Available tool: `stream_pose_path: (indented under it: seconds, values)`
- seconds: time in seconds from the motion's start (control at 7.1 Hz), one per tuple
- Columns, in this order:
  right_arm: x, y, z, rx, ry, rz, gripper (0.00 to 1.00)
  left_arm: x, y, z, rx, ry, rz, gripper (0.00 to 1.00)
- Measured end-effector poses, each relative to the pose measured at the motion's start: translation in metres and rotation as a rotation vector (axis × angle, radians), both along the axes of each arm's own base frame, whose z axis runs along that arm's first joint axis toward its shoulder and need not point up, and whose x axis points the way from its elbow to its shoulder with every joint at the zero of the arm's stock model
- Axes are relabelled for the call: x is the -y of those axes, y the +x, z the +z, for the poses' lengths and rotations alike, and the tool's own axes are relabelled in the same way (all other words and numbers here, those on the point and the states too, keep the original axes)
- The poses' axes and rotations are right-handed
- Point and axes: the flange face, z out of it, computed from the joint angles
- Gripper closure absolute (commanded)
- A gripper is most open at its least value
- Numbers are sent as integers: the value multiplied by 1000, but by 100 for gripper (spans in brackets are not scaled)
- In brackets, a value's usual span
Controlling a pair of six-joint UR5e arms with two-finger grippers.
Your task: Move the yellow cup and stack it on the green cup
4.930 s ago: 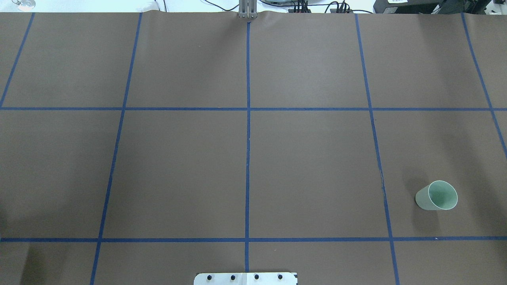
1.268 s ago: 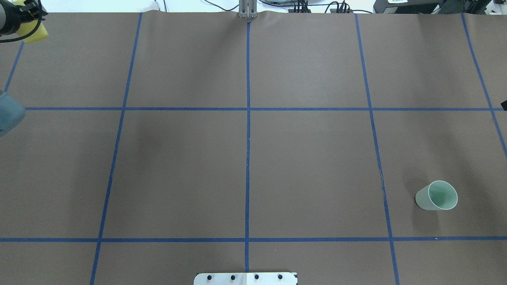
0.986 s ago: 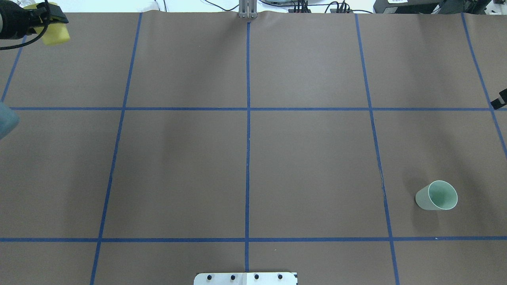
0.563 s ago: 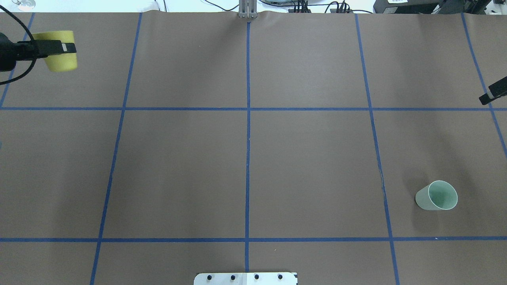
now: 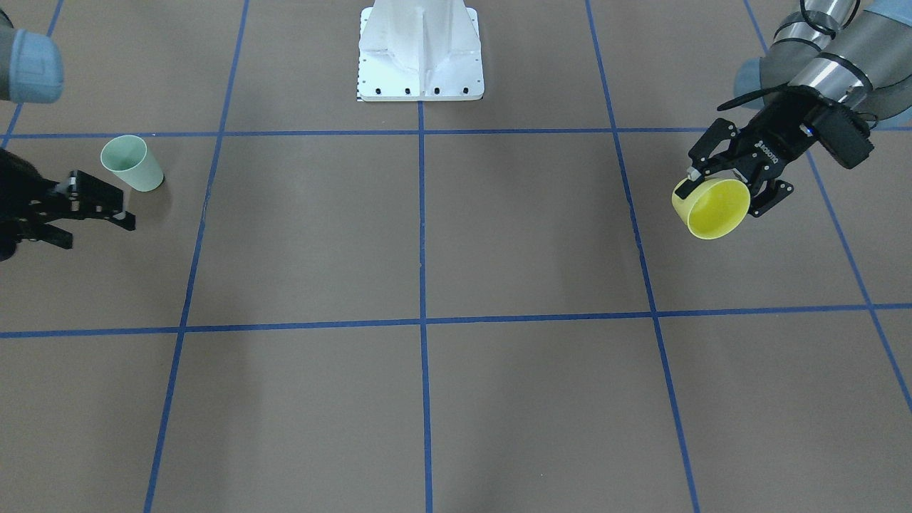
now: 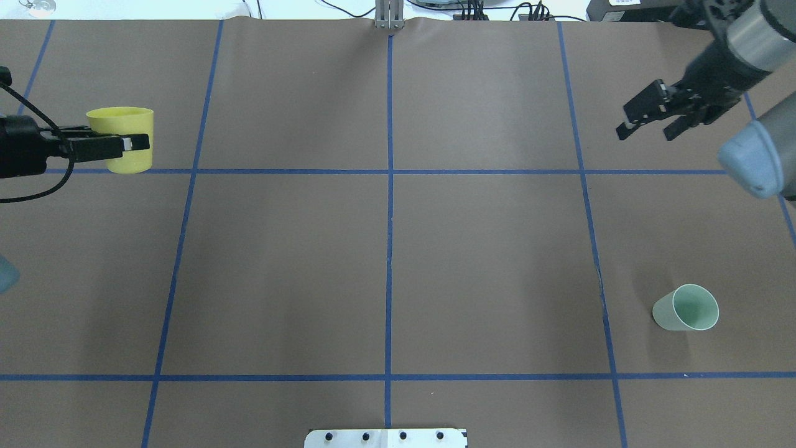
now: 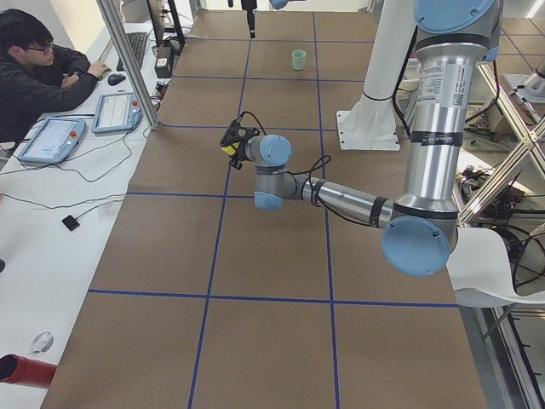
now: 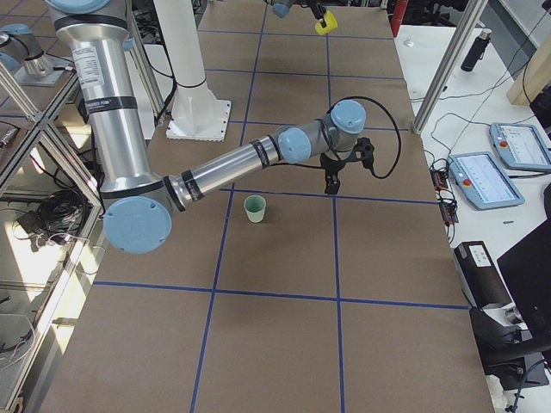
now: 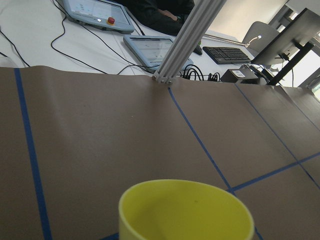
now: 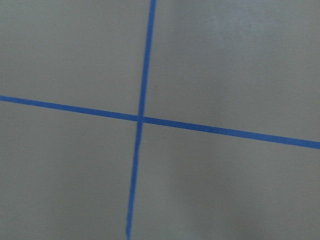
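From the left end, we saw the near left arm (image 7: 341,200) folded low, its forearm running almost level above the counter (image 7: 272,273). A person (image 7: 38,77) sat at a white desk along the counter's far side. From the right end, the near right arm (image 8: 224,168) stretched out long, its wrist bent downward. The green cup (image 8: 255,208) stood upright on its narrow base near it, untouched.

Overhead, the left claw (image 6: 138,142) was clenched sideways on the yellow cup (image 6: 121,123), held clear of the counter at the far left over a blue tape line (image 6: 280,171). The right claw (image 6: 643,133) hung spread open at the far right, gripping nothing. The green cup sat at near right.

The front-facing camera showed the yellow cup's mouth, tipped away from the robot's white base (image 5: 420,50). It had a smooth, plain interior under a thin round rim.

The left wrist camera looked across that rim at matte brown paper, creased along the far edge beside an aluminium post (image 9: 185,40). The right wrist camera gave only blurred brown paper and two crossing tape lines.
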Motion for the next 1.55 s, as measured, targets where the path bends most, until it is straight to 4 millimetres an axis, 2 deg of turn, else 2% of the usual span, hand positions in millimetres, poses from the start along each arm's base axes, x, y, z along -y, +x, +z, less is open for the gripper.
stream_pose_path:
  seconds: [0.14,0.42,0.56,0.7,0.85,0.99,1.13,1.27,1.55]
  values:
    - [-3,-40,-31,24,23,-3,0,-5,9,0,8,27,15,85]
    - [-14,-129,-76,105,30,86,0,-12,24,0,14,44,34,85]
    - [-20,-175,-101,166,15,112,0,-20,45,0,13,44,29,85]
    - [-28,-212,-128,214,10,103,0,-37,83,-2,8,43,8,85]
    - [-41,-239,-150,244,14,76,1,-61,130,-10,-8,48,-15,85]
    - [-53,-257,-164,261,15,51,1,-86,172,-27,-34,63,-28,85]
    - [-63,-269,-172,270,15,30,1,-108,204,-43,-53,85,-30,85]
    - [-70,-277,-176,274,14,15,1,-122,223,-54,-62,103,-21,85]
    - [-80,-292,-183,276,4,-6,3,-135,242,-65,-72,117,-1,85]
